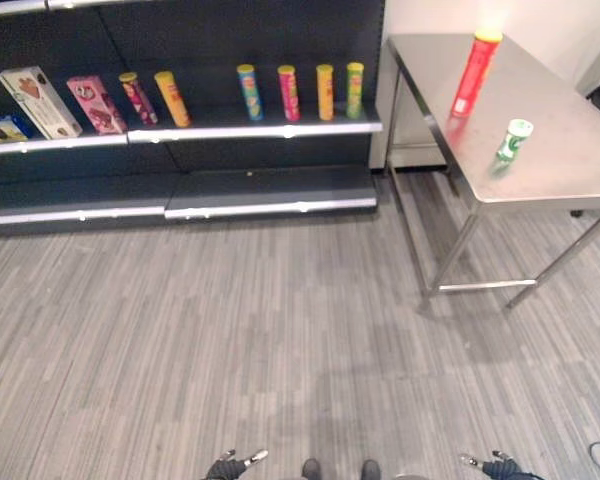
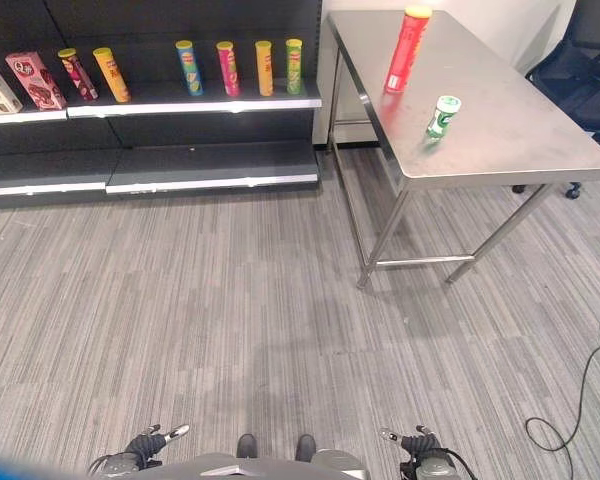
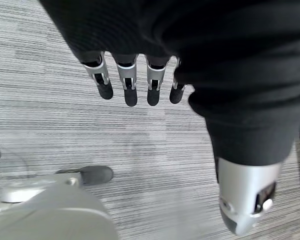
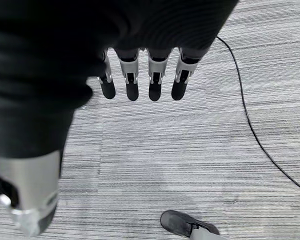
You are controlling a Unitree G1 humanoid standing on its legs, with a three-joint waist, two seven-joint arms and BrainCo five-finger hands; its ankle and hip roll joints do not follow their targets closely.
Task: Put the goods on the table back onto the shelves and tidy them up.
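Note:
A tall red tube (image 1: 475, 73) with a yellow cap stands at the far side of the steel table (image 1: 570, 160). A short green-and-white can (image 1: 514, 140) stands nearer on the same table. The dark shelf (image 1: 250, 128) carries several upright tubes (image 1: 288, 92) and boxes (image 1: 40, 102). My left hand (image 3: 135, 82) hangs low by my side over the floor, fingers straight and empty. My right hand (image 4: 142, 80) hangs the same way on the other side, holding nothing. Both hands are far from the table and shelf.
Grey striped carpet lies between me and the shelf. The lower shelf board (image 1: 180, 195) is bare. A black office chair (image 2: 585, 70) stands beyond the table's right end. The table's legs and crossbar (image 1: 480, 285) stand on the floor at the right.

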